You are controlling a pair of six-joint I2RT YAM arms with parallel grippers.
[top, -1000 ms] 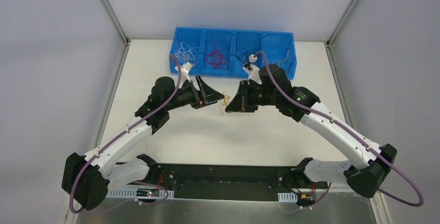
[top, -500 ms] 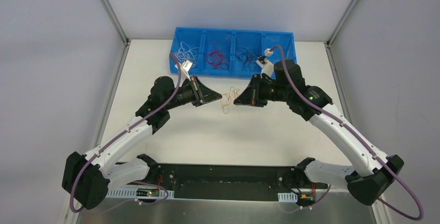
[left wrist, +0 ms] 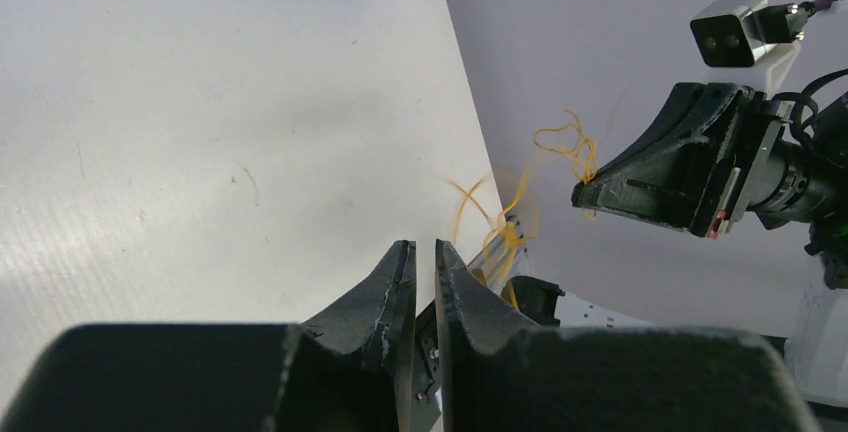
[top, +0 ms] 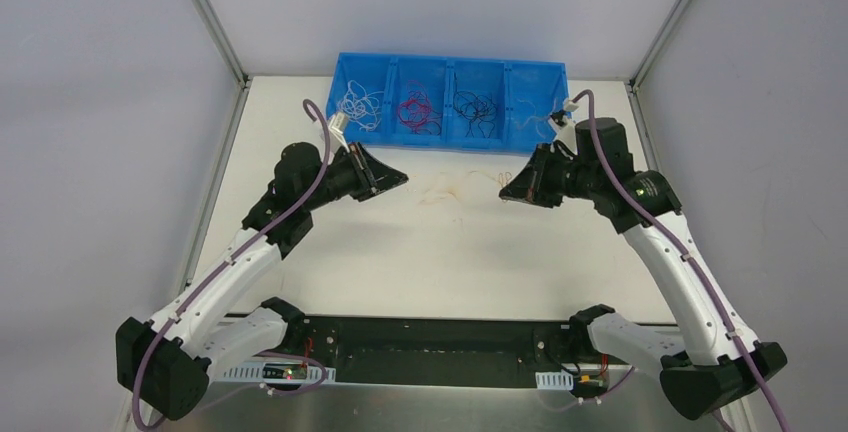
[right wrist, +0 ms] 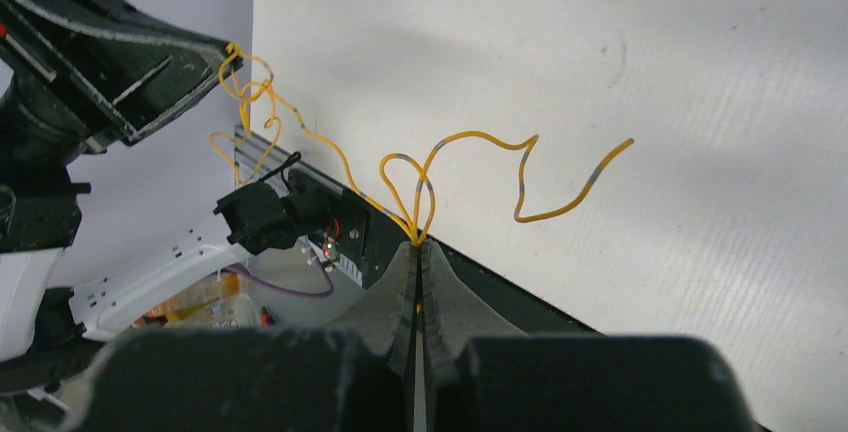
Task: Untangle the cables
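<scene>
**Orange cable held by the right gripper alone**

From where I stand, the white table (top: 420, 262) fills most of the scene. The left arm (top: 240, 262) and the right arm (top: 680, 262) reach up from its near edge and bend inward toward each other.

Along the far edge sits a blue bin (top: 440, 140) split into four compartments. The leftmost compartment holds white cables (top: 357, 107). The next holds red cables (top: 417, 112), and the third holds black cables (top: 475, 107). I cannot make out what is in the fourth, which lies partly behind the right wrist.

In front of the bin, the left gripper (top: 398, 180) and the right gripper (top: 505, 190) point at one another, well apart, above the middle of the table.

The right gripper's jaws are pressed together on an orange cable (right wrist: 470, 137), which rises from between the tips. From there one wavy end curls out over the table. The rest runs in loose loops in the gap toward the tip of the left gripper.

The left gripper's jaws are slightly apart and opening. From the right wrist view the strand ends right at that tip, but it is no longer pinched there. The left wrist view shows only blurred orange loops just beyond its fingertips.

The cable hangs slack and kinked rather than taut, with faint grey bands along its length.
</scene>
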